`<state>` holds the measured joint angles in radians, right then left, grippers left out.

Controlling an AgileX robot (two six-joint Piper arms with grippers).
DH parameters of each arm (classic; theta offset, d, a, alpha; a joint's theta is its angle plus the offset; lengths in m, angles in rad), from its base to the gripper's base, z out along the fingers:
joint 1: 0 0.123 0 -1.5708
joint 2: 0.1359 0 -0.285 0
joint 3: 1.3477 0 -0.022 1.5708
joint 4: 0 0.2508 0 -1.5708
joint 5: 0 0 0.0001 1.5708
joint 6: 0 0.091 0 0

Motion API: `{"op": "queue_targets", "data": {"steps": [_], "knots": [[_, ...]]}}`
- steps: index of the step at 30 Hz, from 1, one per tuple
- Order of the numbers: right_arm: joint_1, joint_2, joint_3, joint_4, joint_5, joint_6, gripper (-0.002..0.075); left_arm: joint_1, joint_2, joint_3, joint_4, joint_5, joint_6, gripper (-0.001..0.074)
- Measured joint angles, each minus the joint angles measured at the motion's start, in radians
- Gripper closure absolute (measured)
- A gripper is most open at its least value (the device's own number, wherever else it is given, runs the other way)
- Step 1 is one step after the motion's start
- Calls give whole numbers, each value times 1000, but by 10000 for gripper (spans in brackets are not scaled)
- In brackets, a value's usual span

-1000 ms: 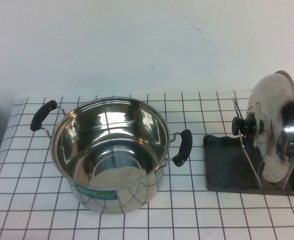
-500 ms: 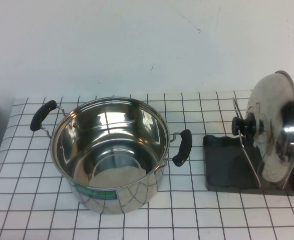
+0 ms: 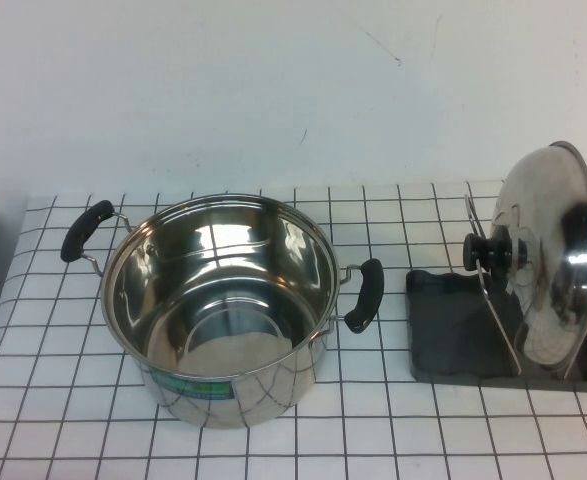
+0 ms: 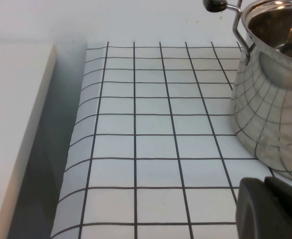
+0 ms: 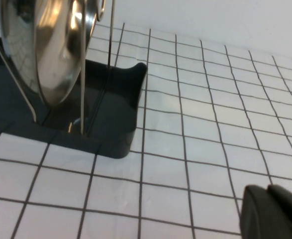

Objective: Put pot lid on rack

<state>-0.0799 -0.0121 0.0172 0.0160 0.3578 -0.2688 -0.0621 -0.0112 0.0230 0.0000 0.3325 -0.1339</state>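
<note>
White gridded cloth covers the desk (image 3: 63, 400) below a plain wall. At three o'clock the pot lid (image 3: 548, 265) stands upright in the rack (image 3: 453, 345), knob toward the open pot (image 3: 218, 300) at nine o'clock; the pot's green label is unreadable. Left end effector (image 4: 272, 209) beside the pot and right end effector (image 5: 272, 211) near the rack both sit clenched, empty.

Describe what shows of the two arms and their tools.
Very little shows. The left tool appears only in the left wrist view as a dark grey, matte, rounded block at the picture's edge. The right tool looks alike in the right wrist view. No cables, markings or arm links are visible; the high view shows neither.
</note>
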Motion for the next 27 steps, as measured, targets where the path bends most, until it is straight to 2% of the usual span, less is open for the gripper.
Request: {"op": "queue_targets", "data": {"steps": [8, 15, 27], "knots": [[2, 0, 6, -9, 13, 61, 728, 0, 0, 0, 0, 0, 1, 737], [45, 0, 6, -16, 13, 137, 728, 0, 0, 0, 0, 0, 1, 737], [30, 0, 6, -32, 7, 175, 728, 0, 0, 0, 0, 0, 1, 737]]}}
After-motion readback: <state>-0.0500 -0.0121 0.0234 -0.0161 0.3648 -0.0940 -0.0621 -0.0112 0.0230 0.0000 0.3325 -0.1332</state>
